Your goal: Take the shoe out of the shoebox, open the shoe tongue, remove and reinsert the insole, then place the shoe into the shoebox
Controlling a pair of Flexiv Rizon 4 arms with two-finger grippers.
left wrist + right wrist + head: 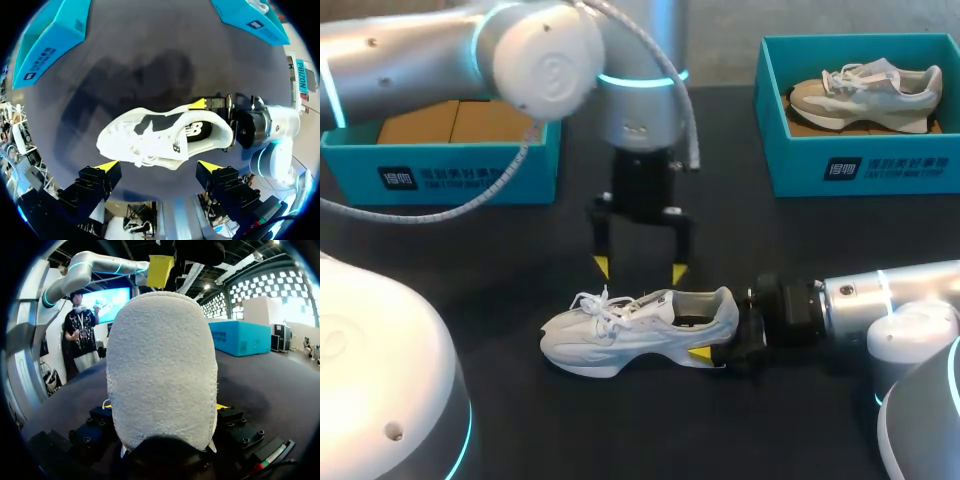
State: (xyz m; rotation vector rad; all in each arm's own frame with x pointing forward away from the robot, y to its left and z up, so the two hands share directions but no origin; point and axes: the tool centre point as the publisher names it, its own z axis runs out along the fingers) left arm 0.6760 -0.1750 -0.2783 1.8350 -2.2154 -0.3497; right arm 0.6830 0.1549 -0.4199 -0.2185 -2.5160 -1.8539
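Two hands busy: our right hand (720, 338) is clamped on the heel of the shoe (640, 325) lying on the tabletop (520, 420); our left hand (640, 268) hangs over it, fingers apart. Further back sit the left box (470, 175) and the right box (860, 165), with a spare shoe (865, 90) inside.

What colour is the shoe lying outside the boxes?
The shoe is white, black inside; the left wrist view shows it best.
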